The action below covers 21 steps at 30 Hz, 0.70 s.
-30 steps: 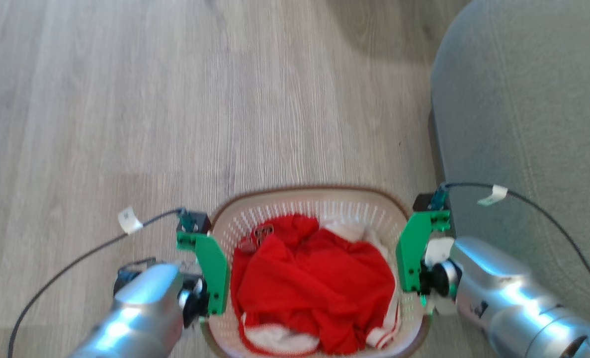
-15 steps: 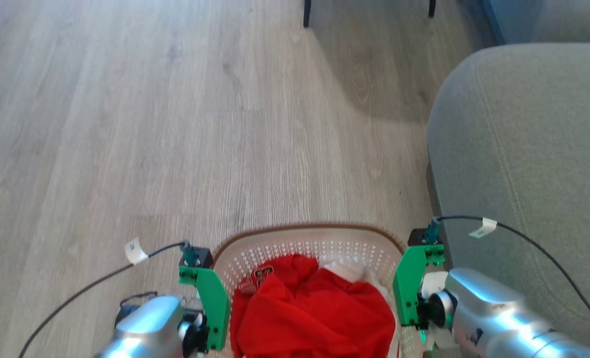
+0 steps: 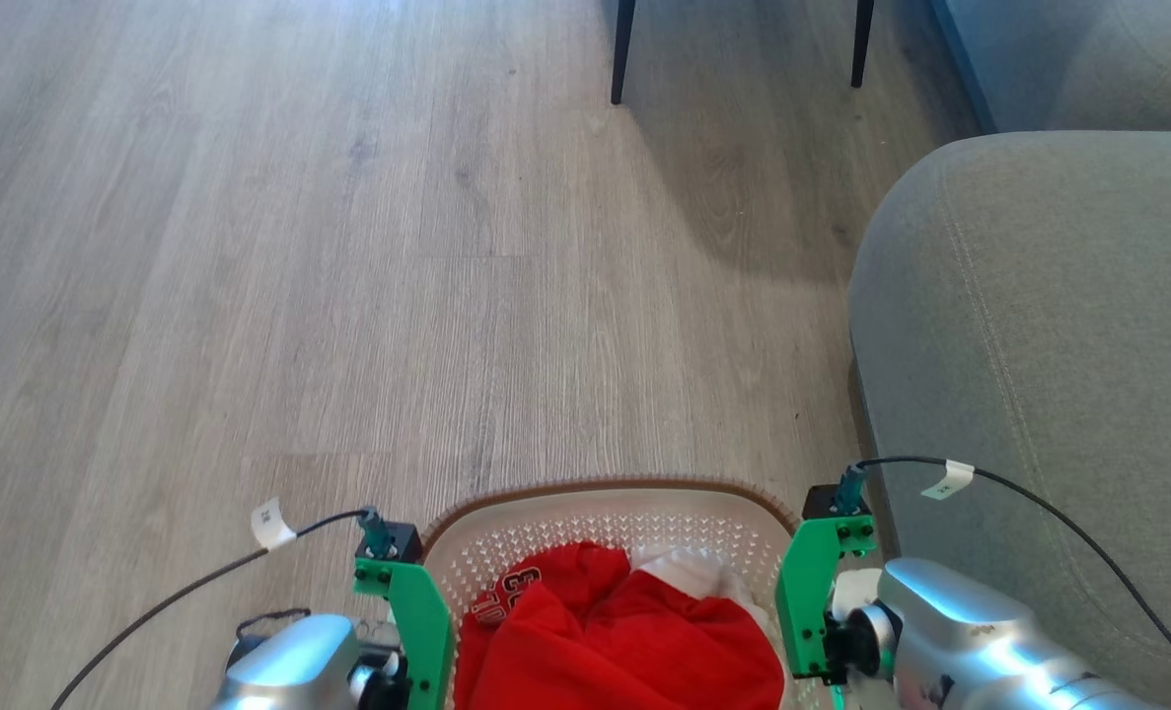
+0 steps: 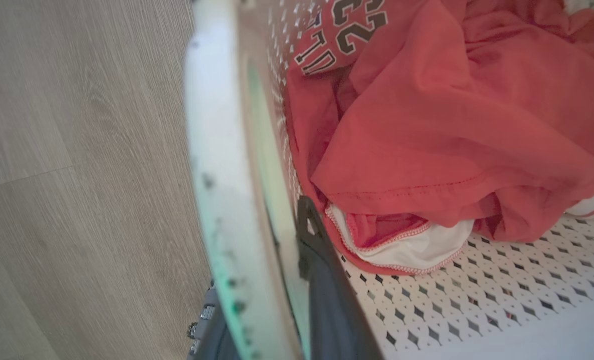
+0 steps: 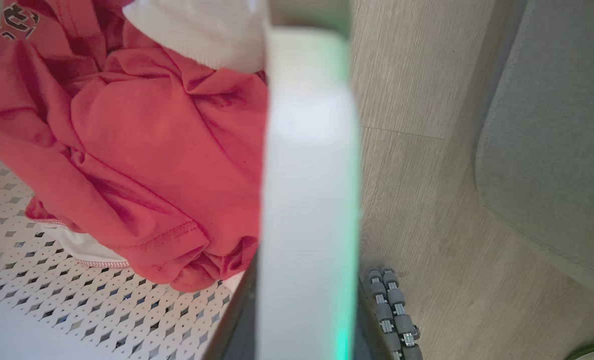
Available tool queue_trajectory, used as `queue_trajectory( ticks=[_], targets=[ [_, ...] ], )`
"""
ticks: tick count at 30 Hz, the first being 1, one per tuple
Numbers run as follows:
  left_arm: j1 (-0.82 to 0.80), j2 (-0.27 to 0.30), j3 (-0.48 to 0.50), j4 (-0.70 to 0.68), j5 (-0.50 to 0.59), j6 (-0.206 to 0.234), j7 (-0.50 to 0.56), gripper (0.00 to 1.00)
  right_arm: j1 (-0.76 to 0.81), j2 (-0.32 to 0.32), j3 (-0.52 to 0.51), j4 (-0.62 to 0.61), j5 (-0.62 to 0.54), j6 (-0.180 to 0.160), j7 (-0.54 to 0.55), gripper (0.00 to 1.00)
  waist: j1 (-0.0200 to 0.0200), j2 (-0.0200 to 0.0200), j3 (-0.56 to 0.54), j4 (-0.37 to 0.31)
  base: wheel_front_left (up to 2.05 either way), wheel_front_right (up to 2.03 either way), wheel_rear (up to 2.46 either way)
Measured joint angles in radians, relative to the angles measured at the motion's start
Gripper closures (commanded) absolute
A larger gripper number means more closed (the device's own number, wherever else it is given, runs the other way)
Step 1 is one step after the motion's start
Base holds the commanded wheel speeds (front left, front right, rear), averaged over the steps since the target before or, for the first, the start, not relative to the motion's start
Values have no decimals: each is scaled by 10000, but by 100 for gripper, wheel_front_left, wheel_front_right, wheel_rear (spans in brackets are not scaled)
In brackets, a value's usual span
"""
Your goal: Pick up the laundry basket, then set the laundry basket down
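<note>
Two grippers flank the basket at the bottom centre of the head view, where its brown rim arches over a white perforated wall. At the lower left, the left arm's silver forearm and green bracket sit right against the basket's left side. In the left wrist view the left gripper pinches that side: one dark finger lies inside against the perforated wall, and the pale rim runs up the frame between the jaws. Red-and-white clothes fill the middle of the basket (a red jersey with block lettering lies on top). At the lower right of the head view, the right arm's green bracket stands against the basket's right side, ahead of its silver forearm. In the right wrist view the right gripper appears clamped on the white rim, which rises up the middle of the frame and hides most of the fingers. A grey sofa takes the right of the head view, near the right arm. Wood floor spreads across the rest, with two dark chair legs at the top centre.
</note>
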Motion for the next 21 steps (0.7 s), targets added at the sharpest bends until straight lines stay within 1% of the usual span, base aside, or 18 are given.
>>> queue_trajectory(
  ticks=[21],
  targets=[
    [11, 29, -10, -42, -15, 0, -12, 100, -2, 0, 282, 19, 274, -10, -100, 100, 0, 0, -22, -2, 0, 0, 0]
  ],
)
